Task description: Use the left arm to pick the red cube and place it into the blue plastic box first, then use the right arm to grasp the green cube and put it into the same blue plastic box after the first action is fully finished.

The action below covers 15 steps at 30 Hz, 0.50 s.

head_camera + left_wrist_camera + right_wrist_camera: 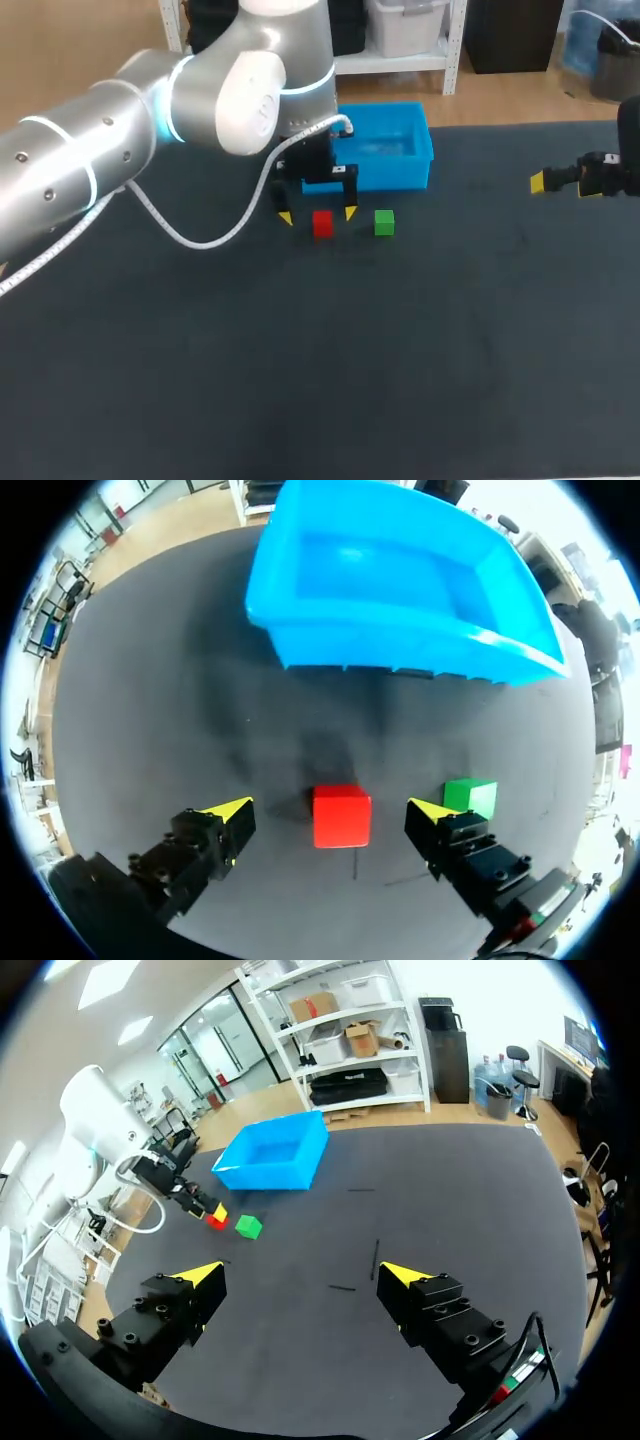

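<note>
The red cube (322, 223) rests on the dark table just in front of the blue plastic box (400, 150). My left gripper (318, 215) hovers over it, open, one yellow tip on each side. In the left wrist view the red cube (341, 816) lies between the fingers of the left gripper (331, 808) with gaps on both sides, and the box (400, 580) is ahead. The green cube (384, 222) stands just right of the red one, beside one finger (470, 796). My right gripper (556, 182) hangs open at the table's right, far from both cubes (248, 1226).
The left arm's white cable (200, 235) loops down over the table left of the cubes. The box stands near the table's far edge. From the right wrist, the left gripper (205, 1210) shows at the red cube (216, 1222).
</note>
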Each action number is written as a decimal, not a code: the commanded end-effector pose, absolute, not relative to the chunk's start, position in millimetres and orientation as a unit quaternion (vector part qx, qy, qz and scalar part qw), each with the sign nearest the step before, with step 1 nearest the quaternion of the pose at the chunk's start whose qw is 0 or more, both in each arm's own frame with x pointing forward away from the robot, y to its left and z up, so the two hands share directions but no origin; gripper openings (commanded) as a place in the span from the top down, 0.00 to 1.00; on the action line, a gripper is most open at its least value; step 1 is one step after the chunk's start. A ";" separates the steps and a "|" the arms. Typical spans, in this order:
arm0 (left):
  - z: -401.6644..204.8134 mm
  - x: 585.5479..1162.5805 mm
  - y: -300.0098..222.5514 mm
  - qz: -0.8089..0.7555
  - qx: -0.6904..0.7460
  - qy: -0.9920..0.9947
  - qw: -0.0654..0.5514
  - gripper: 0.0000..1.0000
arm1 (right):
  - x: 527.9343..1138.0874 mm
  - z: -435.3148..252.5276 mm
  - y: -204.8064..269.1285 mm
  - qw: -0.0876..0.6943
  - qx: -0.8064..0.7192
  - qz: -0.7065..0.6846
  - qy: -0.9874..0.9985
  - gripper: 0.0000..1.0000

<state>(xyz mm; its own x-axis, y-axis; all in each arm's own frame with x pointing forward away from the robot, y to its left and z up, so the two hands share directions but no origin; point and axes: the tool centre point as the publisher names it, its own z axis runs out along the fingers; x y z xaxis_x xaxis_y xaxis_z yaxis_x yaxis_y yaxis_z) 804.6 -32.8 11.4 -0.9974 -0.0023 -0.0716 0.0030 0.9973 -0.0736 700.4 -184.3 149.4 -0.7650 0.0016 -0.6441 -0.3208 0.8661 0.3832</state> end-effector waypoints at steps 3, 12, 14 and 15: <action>5.0 796.2 -29.7 -0.036 -0.014 0.998 0.047 0.00 | 700.4 149.4 -184.6 0.331 -0.088 0.243 0.907 0.00; 1.9 797.0 -27.9 -0.030 -0.024 0.998 0.043 0.00 | 700.4 149.4 -184.6 0.331 -0.088 0.243 0.907 0.00; 2.2 797.8 -27.8 -0.030 -0.023 0.998 0.043 0.00 | 700.4 149.4 -184.6 0.331 -0.088 0.243 0.907 0.00; 2.3 798.4 -27.9 -0.029 -0.023 0.998 0.044 0.00 | 700.4 149.4 -184.6 0.331 -0.088 0.243 0.907 0.00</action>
<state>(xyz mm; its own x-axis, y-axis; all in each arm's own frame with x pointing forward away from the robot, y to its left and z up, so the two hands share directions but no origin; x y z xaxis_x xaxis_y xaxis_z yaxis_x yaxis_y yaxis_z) 798.2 -27.9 2.2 -0.9954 -0.0486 -0.0832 -0.0436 0.9972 -0.0608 700.4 -184.3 149.4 -0.7650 0.0016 -0.6441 -0.3209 0.8661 0.3832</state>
